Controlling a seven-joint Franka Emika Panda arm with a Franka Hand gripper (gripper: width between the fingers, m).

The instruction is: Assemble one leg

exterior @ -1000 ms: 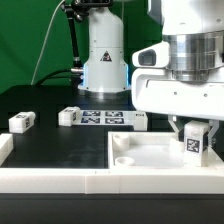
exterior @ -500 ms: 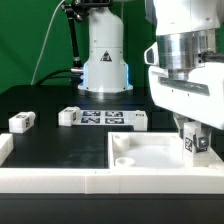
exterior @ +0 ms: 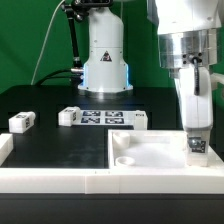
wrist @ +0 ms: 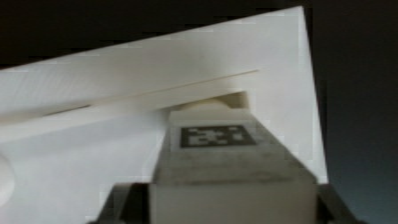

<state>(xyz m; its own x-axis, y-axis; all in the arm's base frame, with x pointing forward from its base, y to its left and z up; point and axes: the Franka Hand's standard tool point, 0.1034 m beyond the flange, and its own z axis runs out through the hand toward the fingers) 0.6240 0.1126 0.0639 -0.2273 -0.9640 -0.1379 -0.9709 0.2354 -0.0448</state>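
Observation:
My gripper (exterior: 197, 140) is shut on a small white leg (exterior: 197, 146) with a black-and-white tag and holds it upright over the right end of the large flat white panel (exterior: 150, 152). In the wrist view the held leg (wrist: 222, 150) fills the space between the dark fingers (wrist: 128, 203), tag facing the camera, above the white panel (wrist: 160, 75). Its lower end sits at the panel's far right part; contact is hidden. Other loose legs lie on the black table: one at the exterior view's left (exterior: 22, 121), one near the middle (exterior: 69, 116).
The marker board (exterior: 108, 119) lies behind the panel, with another leg (exterior: 141, 121) at its right end. A white rail (exterior: 60, 180) runs along the table's front edge. The robot base (exterior: 105, 60) stands at the back.
The wrist has turned about its vertical axis, so the gripper body now looks narrow. The held leg has stayed at the same height over the panel's right end.

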